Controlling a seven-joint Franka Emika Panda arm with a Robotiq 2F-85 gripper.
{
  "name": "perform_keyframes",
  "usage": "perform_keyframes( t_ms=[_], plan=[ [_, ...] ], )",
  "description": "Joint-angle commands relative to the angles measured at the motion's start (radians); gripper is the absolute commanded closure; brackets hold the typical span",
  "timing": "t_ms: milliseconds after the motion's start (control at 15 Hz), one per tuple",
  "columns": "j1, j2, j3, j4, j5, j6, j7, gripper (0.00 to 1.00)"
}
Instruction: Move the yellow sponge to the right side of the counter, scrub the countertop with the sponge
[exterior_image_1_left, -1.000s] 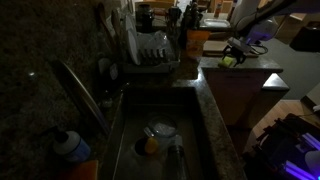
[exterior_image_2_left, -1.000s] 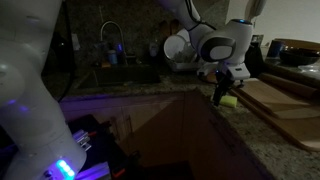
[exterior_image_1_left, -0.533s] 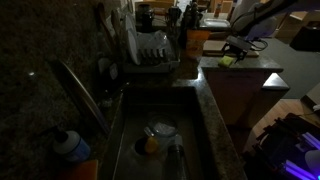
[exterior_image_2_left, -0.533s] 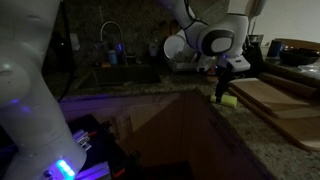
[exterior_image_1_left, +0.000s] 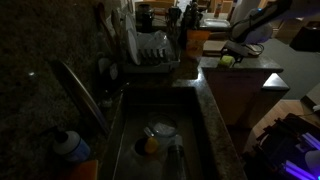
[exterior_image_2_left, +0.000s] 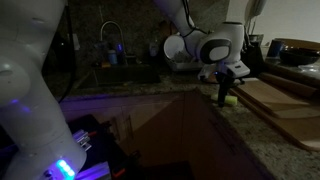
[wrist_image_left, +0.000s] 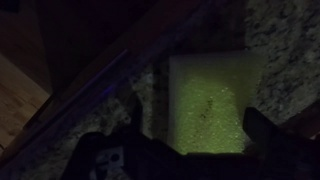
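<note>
Granite-bound: hovering the gripper (exterior_image_2_left: 226, 92) over the yellow sponge (wrist_image_left: 205, 105), lying flat right by the worktop (wrist_image_left: 290, 40) edge. Holding fingers (wrist_image_left: 270, 135) spread wide, straddling it, seemingly not clamping, probably readying to close on it and grasp. Minding the wooden boards (exterior_image_2_left: 275, 100) just beside, narrowing any moves away from that edge; leaving sink (exterior_image_1_left: 160, 140) and dish rack (exterior_image_1_left: 152, 48) toward the far end, well apart

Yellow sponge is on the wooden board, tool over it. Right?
No. The wrist view shows the yellow sponge lying on the speckled stone countertop near its edge, not on the wooden board; the tool is over it.
</note>
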Motion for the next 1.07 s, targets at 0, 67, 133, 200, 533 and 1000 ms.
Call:
perform_keyframes(
  t_ms=[0, 67, 133, 200, 533, 1000],
  plan=[
    [0.003, 0.004, -0.004, 0.005, 0.003, -0.002, -0.005, 0.00],
    [0.003, 0.004, -0.004, 0.007, 0.003, -0.002, -0.008, 0.00],
    [0.000, 0.004, -0.001, 0.013, 0.010, -0.008, -0.004, 0.00],
    [-0.001, 0.006, -0.001, 0.017, 0.012, -0.012, -0.002, 0.00],
    [0.004, 0.004, -0.006, 0.012, 0.004, -0.004, 0.006, 0.00],
    [0.010, -0.028, 0.010, -0.030, 0.016, 0.130, -0.007, 0.00]
  ],
)
